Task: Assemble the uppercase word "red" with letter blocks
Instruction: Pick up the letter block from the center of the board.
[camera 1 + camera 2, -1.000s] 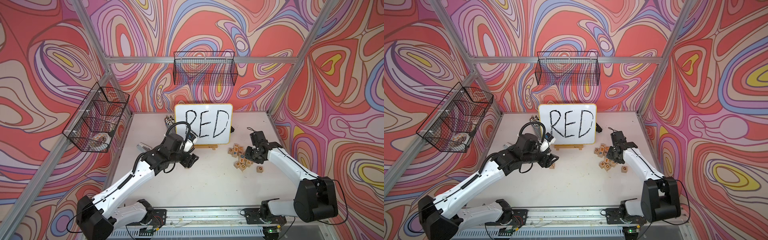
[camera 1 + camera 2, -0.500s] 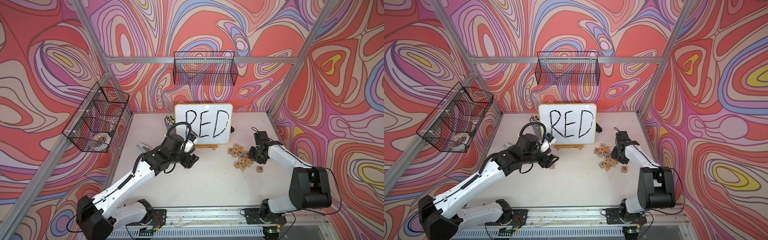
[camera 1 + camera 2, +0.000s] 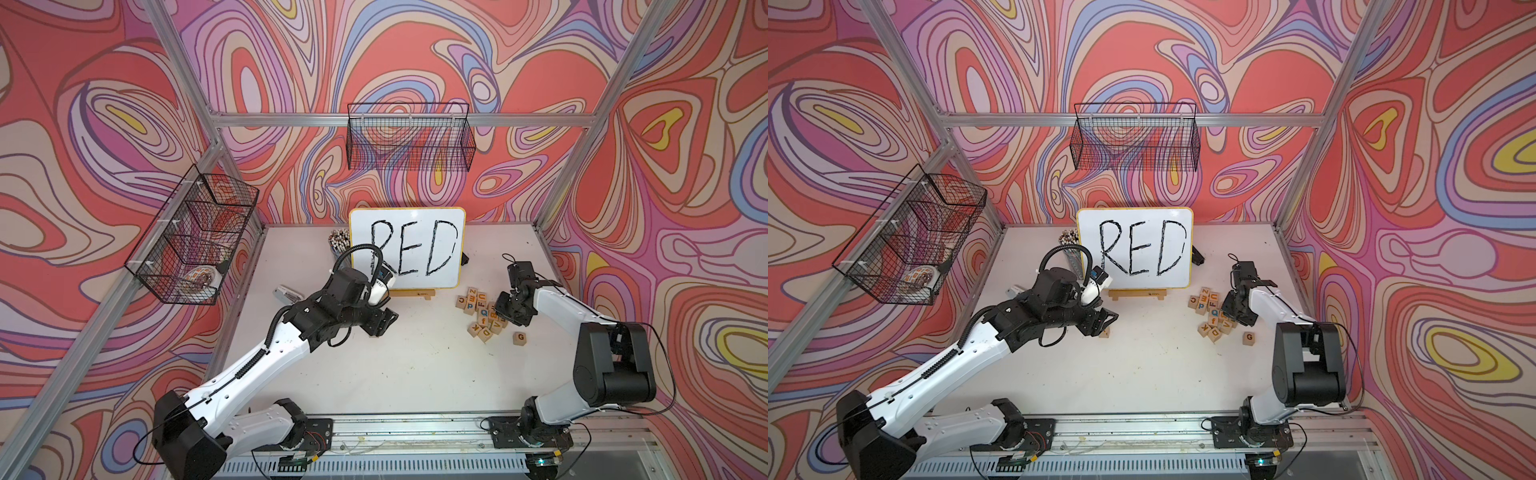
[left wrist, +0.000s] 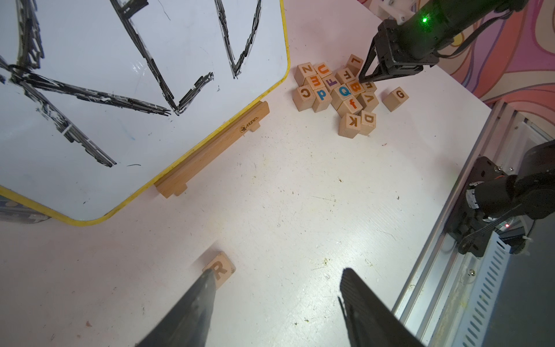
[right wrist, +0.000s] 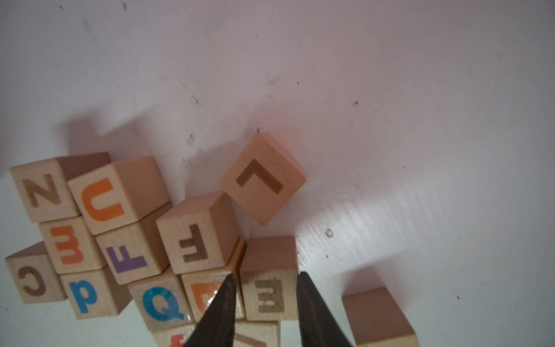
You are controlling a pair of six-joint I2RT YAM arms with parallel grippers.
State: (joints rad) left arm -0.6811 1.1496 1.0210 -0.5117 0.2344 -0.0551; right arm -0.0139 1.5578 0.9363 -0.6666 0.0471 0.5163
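top views both show a white table (image 3: 415, 374) with a whiteboard (image 3: 407, 232) reading "red" propped at its far side. the left gripper (image 4: 279, 270) hangs low in front of the whiteboard, its jaws spread wide with nothing between them. well apart from it, on the right side of the table, a cluster of blocks (image 3: 482, 309) sits near the whiteboard. the right gripper (image 5: 266, 274) reaches into that cluster, its fingers just above opposite sides of the e block (image 5: 270, 297), not yet clamped on it. the r block (image 4: 220, 269) lies on the table, letter up, right at the tip of one left finger. the d block (image 4: 368, 119) rests at the cluster's near edge, touching a k block (image 4: 350, 123).
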